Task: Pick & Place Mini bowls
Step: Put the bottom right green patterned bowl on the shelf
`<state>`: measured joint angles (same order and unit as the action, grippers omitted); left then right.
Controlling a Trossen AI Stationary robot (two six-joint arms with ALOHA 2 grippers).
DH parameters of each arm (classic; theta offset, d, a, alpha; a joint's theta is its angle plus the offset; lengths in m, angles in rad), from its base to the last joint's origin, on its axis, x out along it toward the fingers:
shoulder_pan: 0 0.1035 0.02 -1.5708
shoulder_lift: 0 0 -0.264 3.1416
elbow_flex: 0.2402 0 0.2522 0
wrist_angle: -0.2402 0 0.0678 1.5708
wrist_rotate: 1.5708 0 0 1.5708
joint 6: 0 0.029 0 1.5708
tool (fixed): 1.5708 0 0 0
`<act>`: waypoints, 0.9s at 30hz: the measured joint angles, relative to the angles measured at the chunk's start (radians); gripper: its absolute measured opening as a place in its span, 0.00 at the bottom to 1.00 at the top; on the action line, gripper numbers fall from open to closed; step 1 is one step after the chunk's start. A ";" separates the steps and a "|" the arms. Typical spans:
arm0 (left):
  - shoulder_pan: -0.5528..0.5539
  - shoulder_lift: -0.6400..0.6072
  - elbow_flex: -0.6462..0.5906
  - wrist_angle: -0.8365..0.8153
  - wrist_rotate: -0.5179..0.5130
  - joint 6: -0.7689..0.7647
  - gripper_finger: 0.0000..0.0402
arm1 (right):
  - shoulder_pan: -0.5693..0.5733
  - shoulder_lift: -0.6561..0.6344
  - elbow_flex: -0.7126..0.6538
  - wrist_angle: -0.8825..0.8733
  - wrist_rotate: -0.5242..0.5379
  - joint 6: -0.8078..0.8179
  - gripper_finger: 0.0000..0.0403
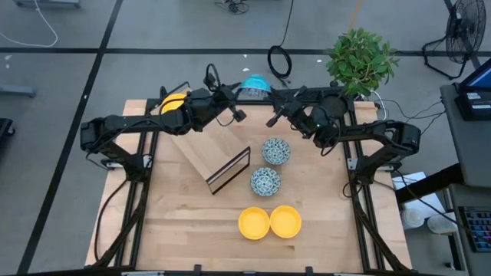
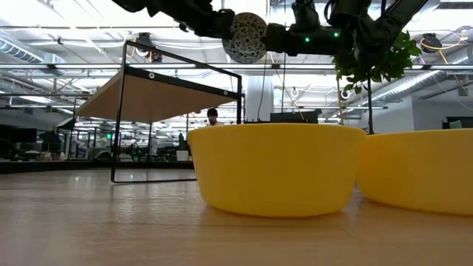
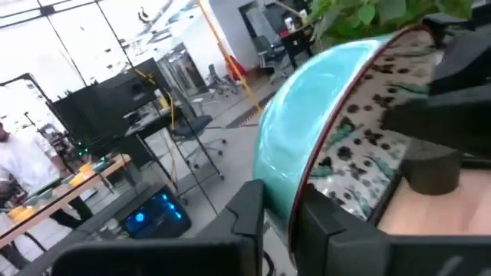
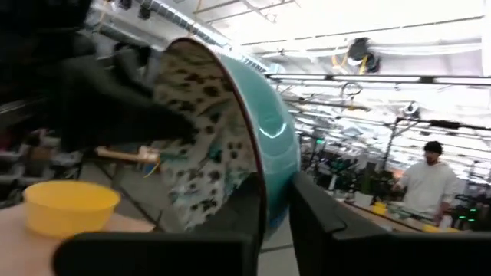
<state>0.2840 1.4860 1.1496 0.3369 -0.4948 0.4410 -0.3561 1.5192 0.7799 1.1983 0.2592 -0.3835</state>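
A patterned bowl [image 1: 255, 84] with a teal outside hangs in the air above the far edge of the surface [image 1: 184, 222], pinched at opposite rims by the left hand [image 1: 234, 100] and right hand [image 1: 276, 103]. It looks rigid, glossy, slippery and breakable; its thin rim seems the best place to grip.

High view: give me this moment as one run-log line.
patterned bowl: held mid-air | left gripper: shut on its rim | right gripper: at same rim

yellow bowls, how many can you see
3. Two yellow bowls sit touching at the table's near edge. A third sits behind the left arm at the far left corner, partly hidden.
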 joint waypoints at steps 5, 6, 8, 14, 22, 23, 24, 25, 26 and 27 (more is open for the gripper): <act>-0.012 -0.008 0.014 -0.026 -0.097 0.126 0.02 | 0.004 -0.003 -0.001 -0.121 -0.037 0.028 0.31; -0.017 -0.019 0.020 -0.055 -0.111 0.141 0.02 | 0.003 -0.008 -0.002 -0.157 -0.040 0.028 0.36; -0.030 -0.040 0.049 -0.119 -0.115 0.143 0.02 | 0.003 -0.025 -0.001 -0.224 -0.013 0.029 0.43; -0.035 -0.145 0.198 -0.547 -0.074 -0.028 0.02 | -0.019 -0.104 -0.003 -0.475 0.102 0.065 0.58; 0.035 -0.167 0.418 -1.232 0.279 -0.344 0.02 | -0.074 -0.259 -0.003 -0.783 0.055 0.088 0.61; 0.043 -0.166 0.432 -1.306 0.315 -0.363 0.02 | -0.077 -0.277 -0.002 -0.812 0.055 0.088 0.61; 0.049 -0.164 0.446 -1.363 0.348 -0.381 0.02 | -0.080 -0.297 -0.002 -0.850 0.059 0.091 0.60; 0.056 -0.161 0.459 -1.403 0.386 -0.400 0.02 | -0.082 -0.314 -0.002 -0.887 0.079 0.095 0.60; 0.061 -0.156 0.474 -1.436 0.424 -0.418 0.02 | -0.083 -0.330 -0.002 -0.913 0.100 0.098 0.60; 0.065 -0.154 0.486 -1.468 0.458 -0.435 0.02 | -0.084 -0.348 -0.002 -0.932 0.120 0.099 0.59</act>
<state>0.3494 1.3324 1.6359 -1.1313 -0.0370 0.0061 -0.4397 1.1711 0.7780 0.2666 0.3795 -0.2846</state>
